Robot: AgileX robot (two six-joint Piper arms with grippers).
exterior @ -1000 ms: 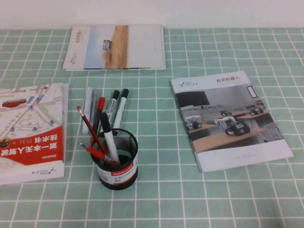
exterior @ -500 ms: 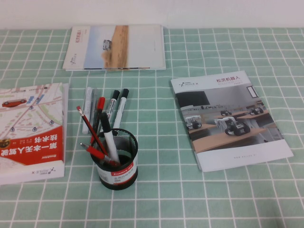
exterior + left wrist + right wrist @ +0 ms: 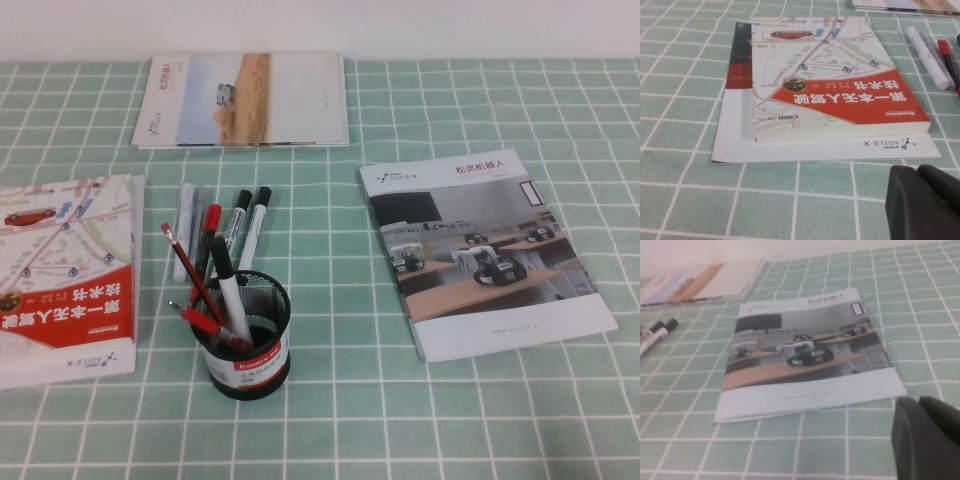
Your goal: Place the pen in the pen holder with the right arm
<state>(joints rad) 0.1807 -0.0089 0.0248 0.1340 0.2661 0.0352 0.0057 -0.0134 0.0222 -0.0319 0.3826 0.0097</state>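
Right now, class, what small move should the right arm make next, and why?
Probably swing the right gripper left toward the pen: it lies untouched behind the holder, while that gripper sits near the brochure. The left gripper waits by the book.

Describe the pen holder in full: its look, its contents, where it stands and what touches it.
The pen holder is a small black wire-mesh cylinder with a red-and-white label band around its base. It stands upright on the green checked tablecloth, just in front of a row of loose markers. Inside lean a black-capped white marker, a red pencil and a red pen. No tool touches it.
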